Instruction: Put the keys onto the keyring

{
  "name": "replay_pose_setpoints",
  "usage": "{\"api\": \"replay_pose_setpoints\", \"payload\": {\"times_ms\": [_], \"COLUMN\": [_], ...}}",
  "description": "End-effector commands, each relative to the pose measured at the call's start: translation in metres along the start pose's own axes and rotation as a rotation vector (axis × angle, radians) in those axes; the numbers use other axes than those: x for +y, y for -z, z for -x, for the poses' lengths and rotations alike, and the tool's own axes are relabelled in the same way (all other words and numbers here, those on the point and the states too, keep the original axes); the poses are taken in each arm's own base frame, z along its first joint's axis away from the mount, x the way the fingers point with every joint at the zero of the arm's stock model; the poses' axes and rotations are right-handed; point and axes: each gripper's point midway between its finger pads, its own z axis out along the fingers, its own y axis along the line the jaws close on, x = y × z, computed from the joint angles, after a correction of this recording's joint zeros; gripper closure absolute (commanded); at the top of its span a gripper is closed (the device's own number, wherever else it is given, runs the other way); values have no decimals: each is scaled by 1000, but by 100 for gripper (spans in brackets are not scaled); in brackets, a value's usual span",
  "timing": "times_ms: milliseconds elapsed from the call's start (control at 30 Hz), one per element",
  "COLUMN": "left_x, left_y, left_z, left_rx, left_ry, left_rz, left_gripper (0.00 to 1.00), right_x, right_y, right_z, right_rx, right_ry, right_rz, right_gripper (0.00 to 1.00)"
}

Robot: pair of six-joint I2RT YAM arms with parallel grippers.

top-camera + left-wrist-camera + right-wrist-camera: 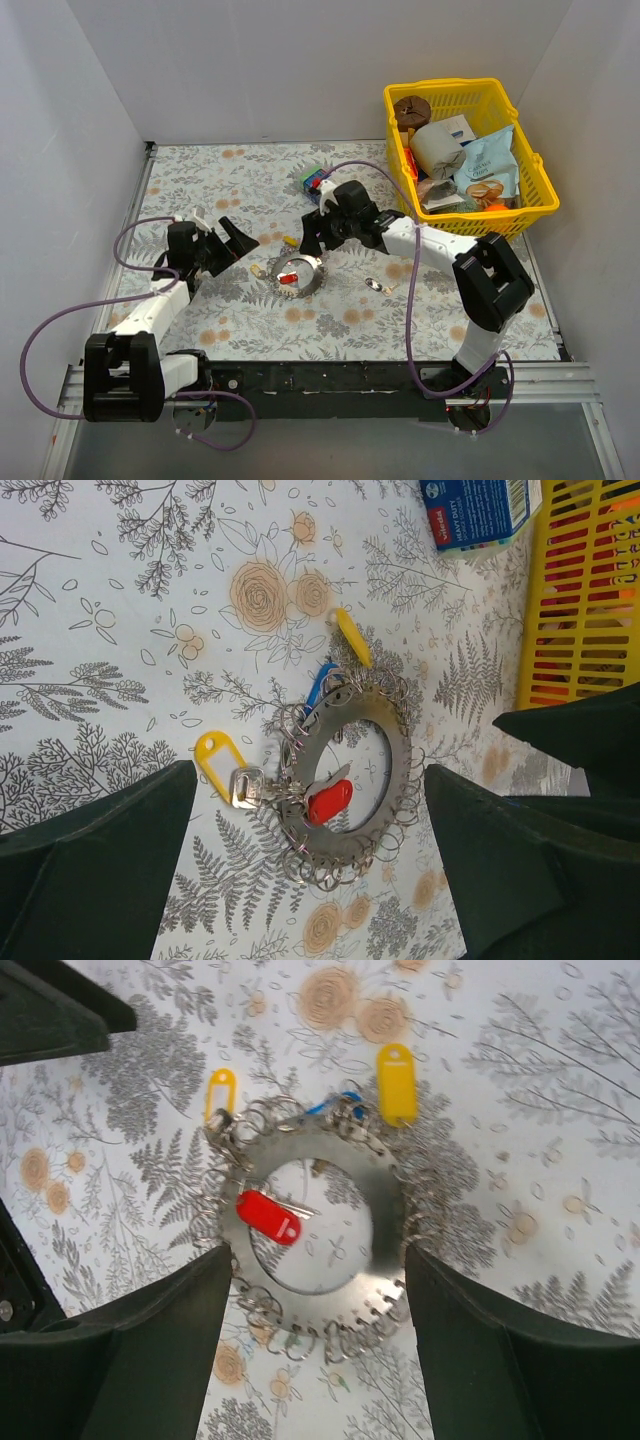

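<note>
Two claws, both spread wide: the left claw (308, 775) and right claw (318, 1255) flank the keyring (380, 1222), which lies flat on the floral bench (400, 322) between them. A red key (268, 1217) slants across its hole. A yellow key (397, 1083) points outward from the rim.

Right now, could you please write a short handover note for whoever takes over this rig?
Left gripper: open, empty, near the keyring.
Right gripper: open, empty, close over the keyring.
Keyring lies flat on the table. Red key lies across its hole; blue key and two yellow keys sit at its rim, apparently attached, though I cannot confirm.
To do: a loose key lies apart, right of the ring in the top view; it likely goes on next.
</note>
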Motion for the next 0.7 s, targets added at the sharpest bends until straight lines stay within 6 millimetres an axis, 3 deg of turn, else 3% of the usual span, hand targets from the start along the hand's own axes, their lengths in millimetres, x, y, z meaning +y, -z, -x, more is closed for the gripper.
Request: {"api": "replay_pose_setpoints", "payload": {"times_ms": [0, 67, 167, 200, 333, 467, 667], "left_x": [-15, -23, -32, -50, -66, -69, -64], "left_y": [2, -3, -16, -19, -27, -33, -27], "left_z": [6, 11, 1, -8, -20, -21, -9], "left_rx": [-1, -8, 20, 38, 28, 33, -19], "left_ry": [-41, -60, -127, -175, -225, -242, -225], "left_rz": [-16, -15, 42, 44, 75, 78, 100], "left_gripper": [2, 2, 2, 2, 2, 2, 2], "right_x": [-24, -30, -40, -43, -46, -41, -37], "right_y": [29, 34, 36, 36, 38, 36, 30], "right_z": [16, 15, 10, 2, -14, -25, -13], "right_rx": [-63, -61, -42, -14, 20, 36, 13], "right_ry": [-29, -45, -44, -48, -72, -86, -60], "right_rz": [-32, -39, -66, -77, -93, -53, -30], "right_gripper": [22, 23, 23, 23, 23, 28, 30]}}
